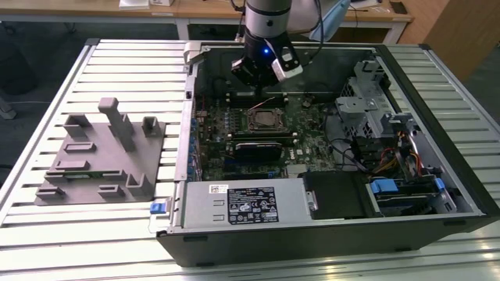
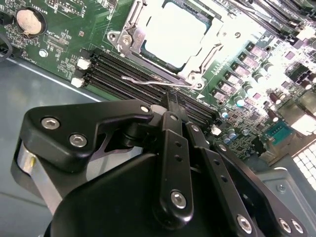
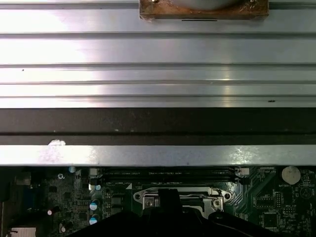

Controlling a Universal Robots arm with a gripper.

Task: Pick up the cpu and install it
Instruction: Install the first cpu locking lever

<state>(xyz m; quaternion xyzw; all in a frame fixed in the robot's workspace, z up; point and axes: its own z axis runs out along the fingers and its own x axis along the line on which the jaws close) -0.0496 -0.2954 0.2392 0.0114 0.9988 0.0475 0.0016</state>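
Observation:
The cpu [image 2: 175, 32], a pale silvery square, lies flat inside the metal-rimmed socket frame [image 2: 197, 59] on the green motherboard [image 2: 59, 44]. A thin wire lever [image 2: 148, 81] stands raised from the frame's corner, reaching out over the memory slots. My gripper [image 2: 170, 98] hangs above the board just beside the socket, over the dark memory slots [image 2: 133, 74], apart from the cpu. In the exterior view the gripper [image 1: 262, 93] is inside the open computer case, slightly behind the socket [image 1: 264, 120]. In the first wrist view the socket frame [image 3: 148, 196] shows beneath the case's metal rim [image 3: 158, 155].
The case [image 1: 328, 234] lies open on a slatted metal table [image 1: 47, 234]. A grey plastic block with upright posts [image 1: 102, 152] stands at the exterior view's left. The power supply [image 1: 246, 202] sits in front, and the drive cage [image 1: 367, 99] and cables at the right.

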